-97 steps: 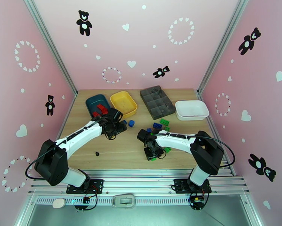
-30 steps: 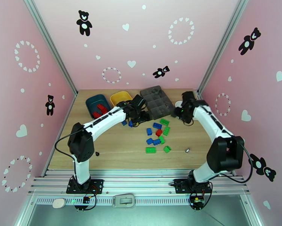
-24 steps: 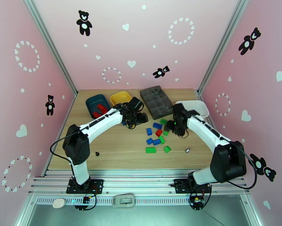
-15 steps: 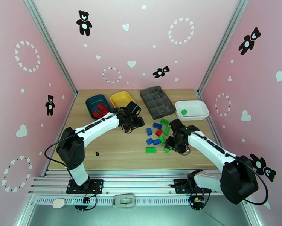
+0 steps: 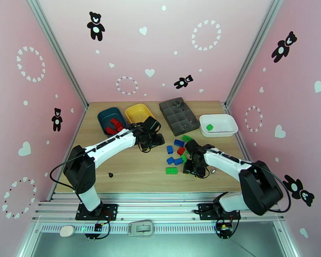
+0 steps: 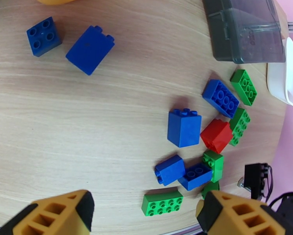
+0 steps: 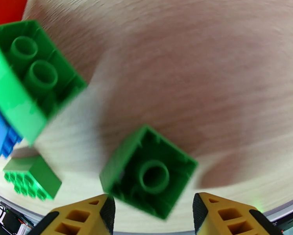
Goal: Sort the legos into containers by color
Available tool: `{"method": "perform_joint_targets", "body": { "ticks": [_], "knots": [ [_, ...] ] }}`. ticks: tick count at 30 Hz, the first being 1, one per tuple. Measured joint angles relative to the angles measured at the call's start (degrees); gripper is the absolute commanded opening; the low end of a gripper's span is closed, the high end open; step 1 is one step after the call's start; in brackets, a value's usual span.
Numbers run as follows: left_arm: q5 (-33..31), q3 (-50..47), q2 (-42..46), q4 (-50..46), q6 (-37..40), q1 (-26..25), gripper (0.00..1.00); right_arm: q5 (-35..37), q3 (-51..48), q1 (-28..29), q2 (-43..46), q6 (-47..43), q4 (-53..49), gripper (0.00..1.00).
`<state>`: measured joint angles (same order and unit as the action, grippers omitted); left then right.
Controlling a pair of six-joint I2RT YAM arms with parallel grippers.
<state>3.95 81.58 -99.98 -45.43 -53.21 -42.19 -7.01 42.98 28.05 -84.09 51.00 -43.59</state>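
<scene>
The worktop [image 5: 134,172] carries three shallow plastic trays [image 5: 139,113], one dark grey compartment tray [image 5: 177,110], and loose studded bricks: six blue bricks [image 6: 184,127], five green bricks [image 6: 162,203], one red brick [image 6: 216,135].

Grey compartment tray [image 5: 179,115], tiny black bit [image 5: 110,174]

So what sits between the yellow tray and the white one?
A dark grey compartment tray lies between the yellow tray and the white tray, as the top view shows.
</scene>
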Motion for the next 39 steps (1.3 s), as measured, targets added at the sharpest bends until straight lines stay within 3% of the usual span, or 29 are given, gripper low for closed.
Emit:
{"method": "perform_joint_targets", "body": {
  "ticks": [11, 18, 25, 32, 39],
  "knots": [
    [0.0, -1.3, 1.5, 0.0, 0.0, 0.0, 0.79, 2.1, 5.7, 0.0, -6.1, -0.9, 0.7, 0.51],
    [0.0, -1.3, 1.5, 0.0, 0.2, 0.0, 0.79, 3.5, 6.6, 0.0, -7.5, -1.6, 0.0, 0.32],
    [2.3, 1.4, -0.9, 0.3, 1.2, 0.0, 0.8, 6.0, 7.2, -0.9, -2.3, -2.2, -4.4, 0.28],
    [10.3, 16.0, -13.1, 0.9, 3.9, -0.4, 0.8, 6.6, 11.4, -13.3, 4.2, -5.3, -7.2, 0.27],
    [20.5, 44.1, -31.2, -0.4, 4.9, -2.9, 0.8, 6.4, 23.1, -24.3, -0.7, -7.8, -6.0, 0.26]
  ]
}}
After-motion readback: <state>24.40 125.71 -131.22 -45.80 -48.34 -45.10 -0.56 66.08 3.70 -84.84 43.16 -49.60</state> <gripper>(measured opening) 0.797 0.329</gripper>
